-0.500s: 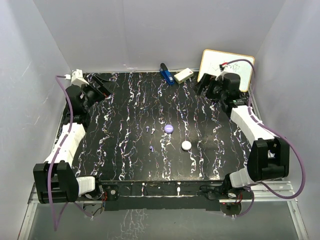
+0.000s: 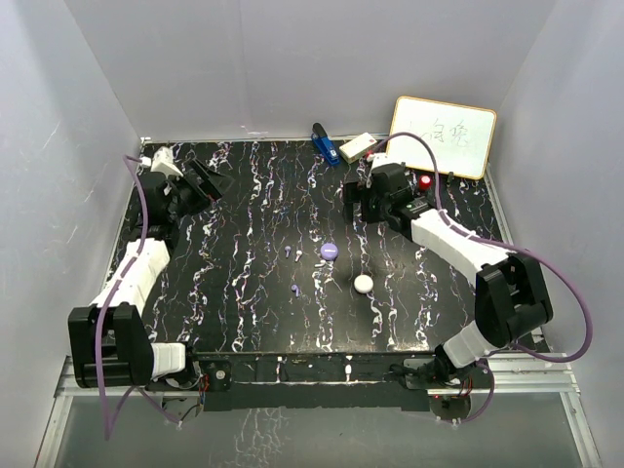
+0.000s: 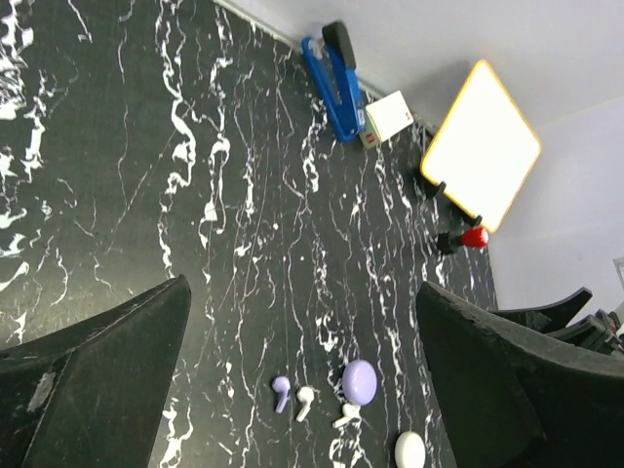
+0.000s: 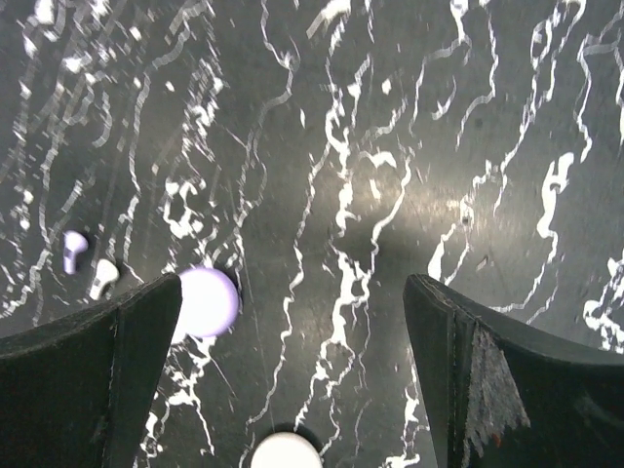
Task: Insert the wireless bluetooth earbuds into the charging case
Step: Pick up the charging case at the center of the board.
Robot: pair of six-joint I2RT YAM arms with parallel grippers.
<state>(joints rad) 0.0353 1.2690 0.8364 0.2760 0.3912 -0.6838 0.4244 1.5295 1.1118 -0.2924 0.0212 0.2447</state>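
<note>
A purple round case [image 2: 330, 251] and a white round case [image 2: 364, 283] lie shut in the middle of the black marbled table. Four tiny earbuds lie left of them: a purple one [image 2: 287, 253], a white one [image 2: 296, 257], a pale one [image 2: 294, 289] and another purple one nearer the front. The left wrist view shows the purple bud [image 3: 281, 392], the white bud [image 3: 305, 400], a third bud [image 3: 347, 417] and the purple case [image 3: 359, 380]. My left gripper [image 2: 210, 180] is open and empty at the far left. My right gripper [image 2: 353, 200] is open and empty behind the cases; the purple case [image 4: 207, 300] sits by its left finger.
A blue stapler [image 2: 324, 143], a small white box [image 2: 358, 147] and a whiteboard [image 2: 444, 135] stand along the back edge. A red-capped knob [image 2: 426, 181] sits at the back right beside my right arm. White walls close in three sides.
My right arm has swung from the back right corner toward the table's middle, uncovering the whiteboard. My left gripper has shifted a little to the right.
</note>
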